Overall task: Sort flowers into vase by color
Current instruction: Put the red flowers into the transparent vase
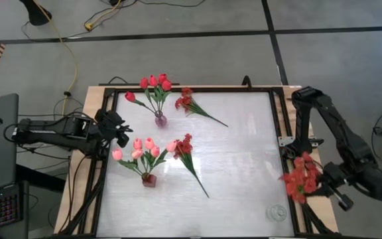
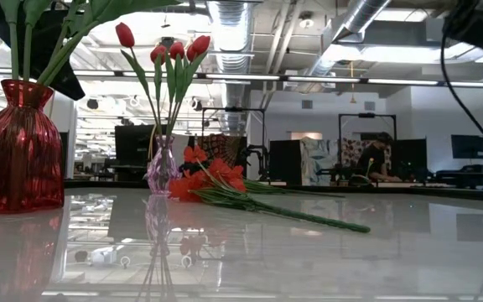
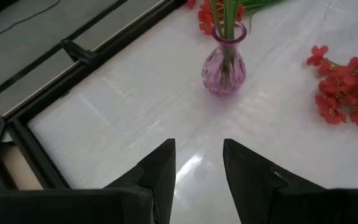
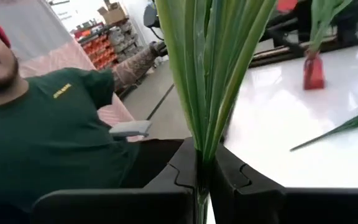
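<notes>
My right gripper (image 1: 318, 184) is at the table's right edge, shut on a spray of small red blossoms (image 1: 302, 178). My left gripper (image 3: 199, 163) hovers open and holds nothing over the table's left part, short of the purple vase (image 3: 224, 62). That vase (image 1: 160, 120) holds red tulips (image 1: 154, 82). A red vase (image 1: 149, 179) holds pink tulips (image 1: 141, 149). Two more red sprays (image 1: 188, 101) (image 1: 184, 146) lie flat on the tabletop beside the vases. My right gripper pinches the spray's green stems and leaves (image 4: 204, 146) between its two fingers (image 4: 232, 168), roughly level, pointing from the table's right side. The leaves run on beyond the fingertips. The red blossom head (image 1: 302, 178) is lifted over the table's right edge.
A small clear glass (image 1: 277, 214) stands at the near right corner. A black frame (image 1: 280, 119) rims the white tabletop. A person in a green shirt (image 4: 48, 124) is beyond the table's near side. Bare tabletop lies between the vases and the right edge.
</notes>
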